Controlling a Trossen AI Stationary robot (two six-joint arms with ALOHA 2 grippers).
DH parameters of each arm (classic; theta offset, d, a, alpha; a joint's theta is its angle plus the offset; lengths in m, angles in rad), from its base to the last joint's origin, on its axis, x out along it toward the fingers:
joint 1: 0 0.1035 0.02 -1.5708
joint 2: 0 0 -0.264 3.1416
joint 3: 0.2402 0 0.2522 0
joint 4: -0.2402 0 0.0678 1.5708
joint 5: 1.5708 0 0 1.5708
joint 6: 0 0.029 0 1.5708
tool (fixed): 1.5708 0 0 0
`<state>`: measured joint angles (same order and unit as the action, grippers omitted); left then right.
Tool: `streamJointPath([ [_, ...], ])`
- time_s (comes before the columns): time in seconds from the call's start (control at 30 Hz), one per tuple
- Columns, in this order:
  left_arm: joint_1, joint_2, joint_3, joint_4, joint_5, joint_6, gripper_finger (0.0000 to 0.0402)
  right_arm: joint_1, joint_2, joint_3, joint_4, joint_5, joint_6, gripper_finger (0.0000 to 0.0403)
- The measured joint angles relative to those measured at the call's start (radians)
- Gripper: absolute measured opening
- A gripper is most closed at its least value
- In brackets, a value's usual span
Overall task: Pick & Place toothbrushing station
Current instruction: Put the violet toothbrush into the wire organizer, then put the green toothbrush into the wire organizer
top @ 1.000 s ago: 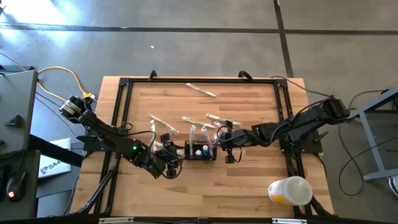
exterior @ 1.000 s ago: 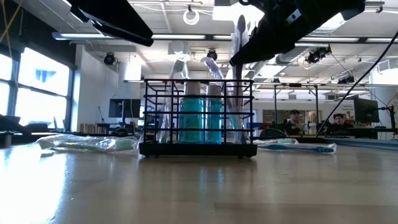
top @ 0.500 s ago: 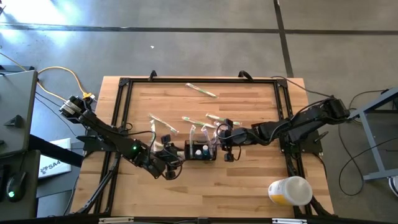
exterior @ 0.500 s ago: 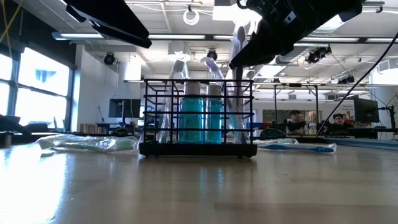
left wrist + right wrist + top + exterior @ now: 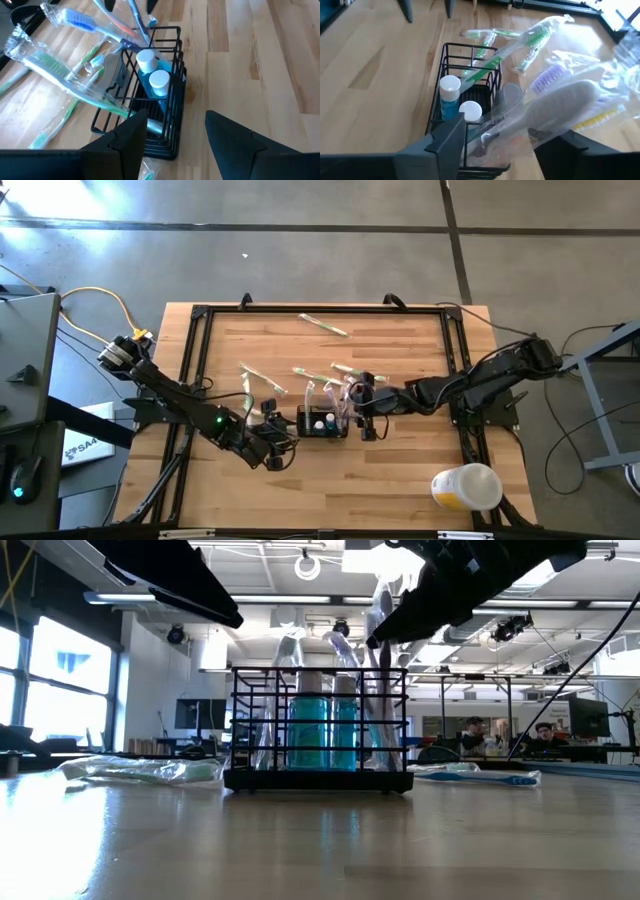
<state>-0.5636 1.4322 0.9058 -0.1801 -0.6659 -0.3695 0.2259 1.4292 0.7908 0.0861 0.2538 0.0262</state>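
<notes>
Right gripper (image 5: pixel 365 408): at the right end of the caddy, over the wrapped brushes. Its fingers (image 5: pixel 447 135) stand parted, with a grey-headed toothbrush in clear wrap (image 5: pixel 555 107) lying between them; whether either pad touches the wrap cannot be told.

Left gripper (image 5: pixel 283 442): at the caddy's left end, dark fingers (image 5: pixel 131 135) spread apart, the caddy's corner and bare wood showing between them.

Toothbrushing station, small black wire-mesh caddy box (image 5: pixel 322 422): standing upright on the wooden slat table (image 5: pixel 400 480), slightly front of centre, between the two grippers. It holds two blue bottles with white caps (image 5: pixel 152 75) side by side, plus several wrapped toothbrushes leaning out of its compartments, among them a green-bristled one (image 5: pixel 520 42).

Loose wrapped toothbrushes (image 5: pixel 325 325): scattered on the table behind the caddy, one well apart near the far edge.

White-and-yellow cup (image 5: pixel 466 486): upright at the front right corner.

Obscured: in the low view both arms are cut off at the top edge, and the bottle labels are unreadable.
</notes>
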Motion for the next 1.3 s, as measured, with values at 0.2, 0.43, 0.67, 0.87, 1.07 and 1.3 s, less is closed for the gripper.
streamJointPath([
  [0.2,0.0,0.0,0.0,-0.008,-0.003,0.003,0.0195,0.057,-0.007,0.0,0.007,0.097,-0.086,0.0217],
  [0.43,0.0,-0.002,0.0,-0.054,0.071,-0.024,0.0195,0.119,-0.063,-0.001,0.018,0.167,-0.135,0.0217],
  [0.67,0.0,-0.002,0.0,-0.234,0.113,-0.03,0.0195,0.18,-0.132,-0.001,0.028,0.191,-0.166,0.0217],
  [0.87,0.017,0.02,0.0,-0.353,0.102,-0.062,0.0195,0.216,-0.148,-0.001,0.025,0.19,-0.166,0.0217],
  [1.07,0.033,0.035,0.0,-0.405,0.113,-0.032,0.0195,0.226,-0.149,-0.001,0.029,0.191,-0.189,0.0217],
  [1.3,0.068,0.082,-0.001,-0.408,0.187,-0.02,0.0195,0.228,-0.149,-0.001,0.102,0.274,-0.281,0.0216],
])
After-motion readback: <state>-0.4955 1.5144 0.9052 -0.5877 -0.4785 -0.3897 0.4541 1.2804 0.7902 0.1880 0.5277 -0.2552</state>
